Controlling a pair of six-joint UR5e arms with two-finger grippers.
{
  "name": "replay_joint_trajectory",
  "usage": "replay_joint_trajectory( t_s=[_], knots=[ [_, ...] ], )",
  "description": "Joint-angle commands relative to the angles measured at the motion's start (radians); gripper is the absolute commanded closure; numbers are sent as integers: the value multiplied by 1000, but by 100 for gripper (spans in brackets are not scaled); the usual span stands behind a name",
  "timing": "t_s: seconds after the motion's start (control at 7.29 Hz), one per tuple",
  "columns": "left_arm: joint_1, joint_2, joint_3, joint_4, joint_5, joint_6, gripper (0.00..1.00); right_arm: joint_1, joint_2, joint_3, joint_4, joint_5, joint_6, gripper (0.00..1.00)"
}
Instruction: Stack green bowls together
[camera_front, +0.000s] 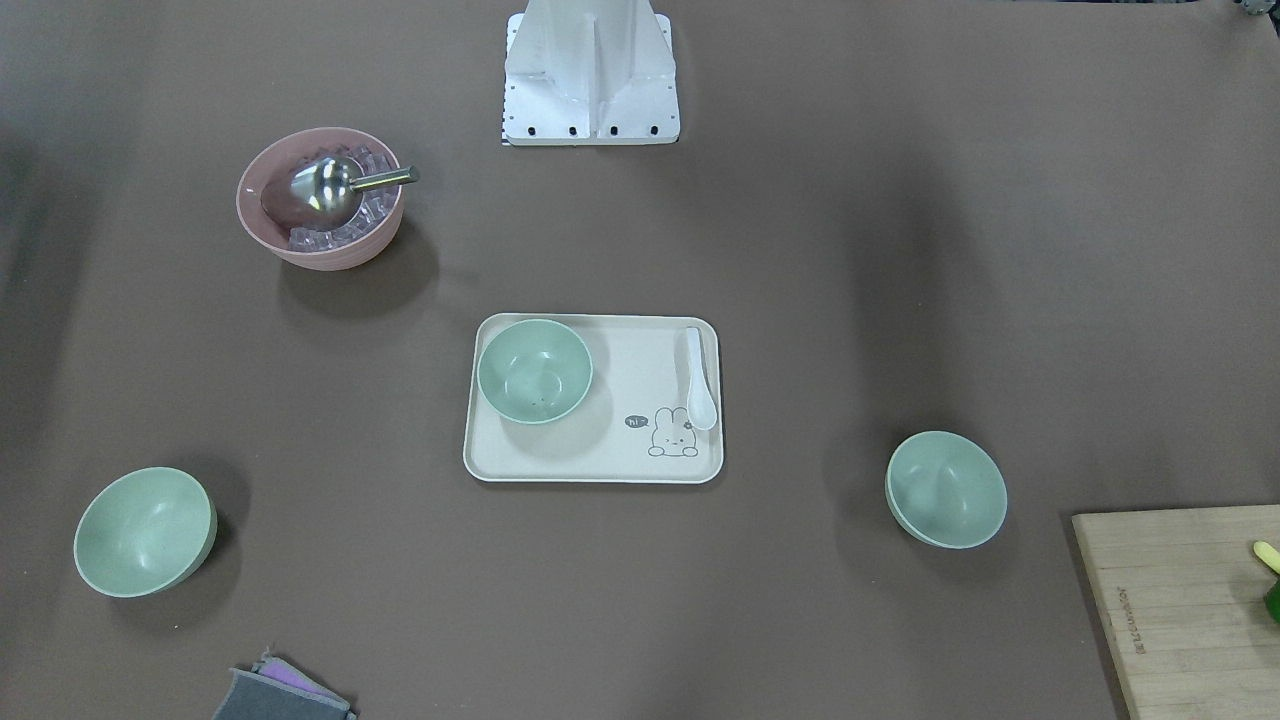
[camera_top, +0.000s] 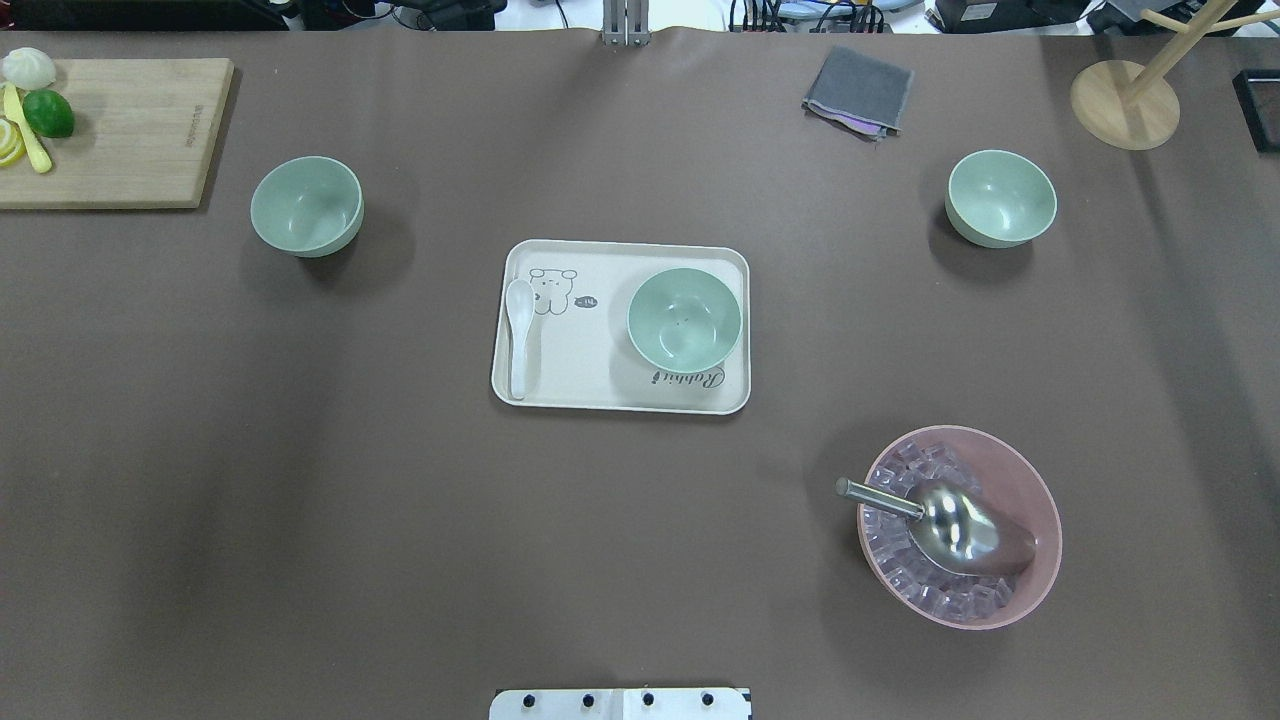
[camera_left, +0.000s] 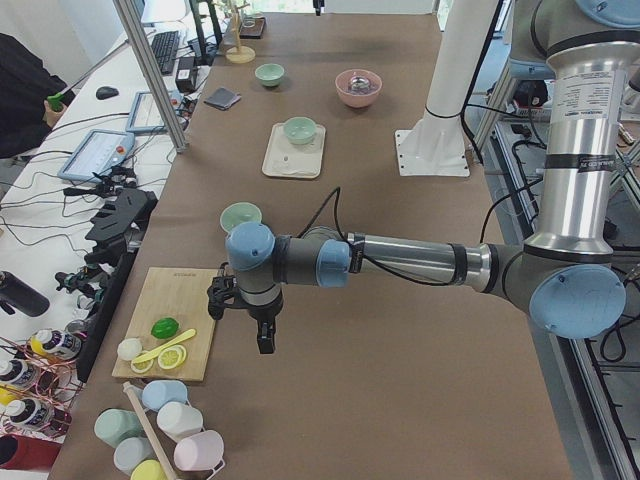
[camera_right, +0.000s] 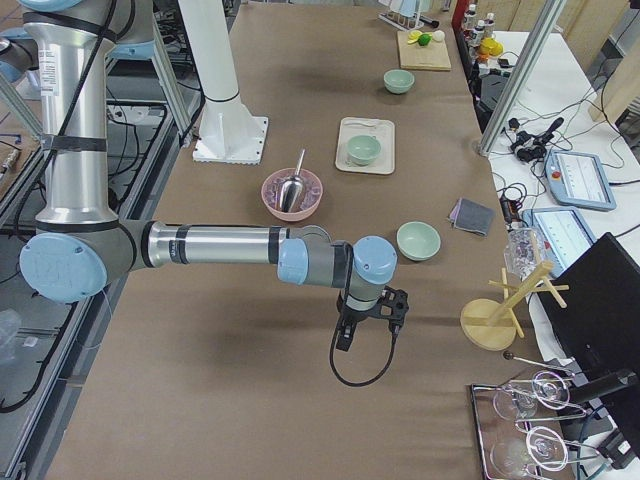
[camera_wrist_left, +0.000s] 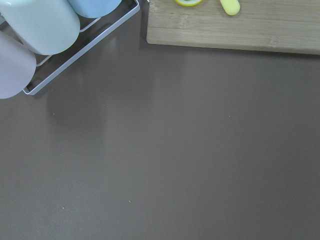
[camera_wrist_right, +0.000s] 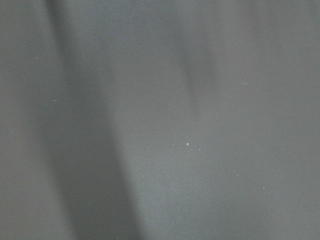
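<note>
Mint-green bowls (camera_top: 306, 205) well apart, one on tray (camera_top: 580, 372).

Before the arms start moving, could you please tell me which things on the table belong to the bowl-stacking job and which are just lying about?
For the job: middle green bowl, left green bowl, right green bowl.
Lying about: tray, white spoon, pink bowl, metal scoop, cutting board, grey cloth, wooden stand.
</note>
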Motion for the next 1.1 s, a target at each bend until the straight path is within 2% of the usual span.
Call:
replay_joint_trajectory(
  t_s=[0.0,0.96],
  knots=[
    [0,1,1,-3,0,0,2,0,2,-3,0,8,-2,0],
    [0,-2,-4,5,0,-5,2,-2,21,9,3,8,-3,0]
  ],
)
